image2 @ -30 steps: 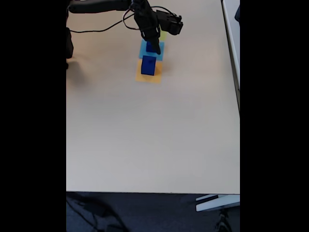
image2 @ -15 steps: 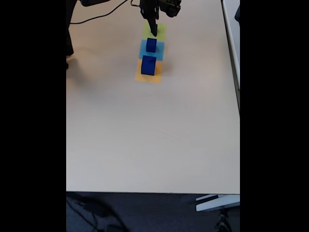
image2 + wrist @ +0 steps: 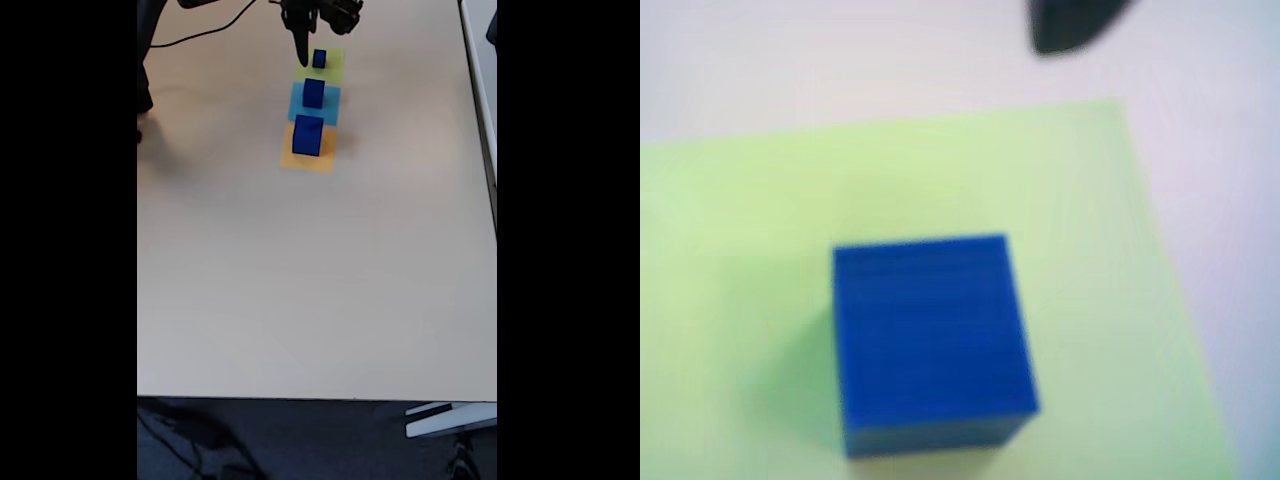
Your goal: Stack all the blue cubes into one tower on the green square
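Hovering with gripper (image 3: 301, 48) just left of the small blue cube (image 3: 319, 58) sitting on the green square (image 3: 334, 68) in the fixed view, jaw state not readable, mid cube (image 3: 314, 93) and large cube (image 3: 308, 135) lying further toward the camera.

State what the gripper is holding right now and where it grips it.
Nothing. The small blue cube sits free on the green square; the gripper hangs beside it.
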You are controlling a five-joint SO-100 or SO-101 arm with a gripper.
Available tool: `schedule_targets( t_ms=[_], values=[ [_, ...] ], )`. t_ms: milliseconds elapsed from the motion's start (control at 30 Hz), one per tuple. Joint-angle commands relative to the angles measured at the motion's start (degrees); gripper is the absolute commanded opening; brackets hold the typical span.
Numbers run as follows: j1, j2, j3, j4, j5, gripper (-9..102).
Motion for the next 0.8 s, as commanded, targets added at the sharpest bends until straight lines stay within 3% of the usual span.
schedule_targets(
  t_ms=[0,767],
  values=[
    [-0.3,0.3,-4.7,0.4,0.1,38],
    [-2.1,-14.3,-19.5,-4.7,-3.7,37]
  ],
)
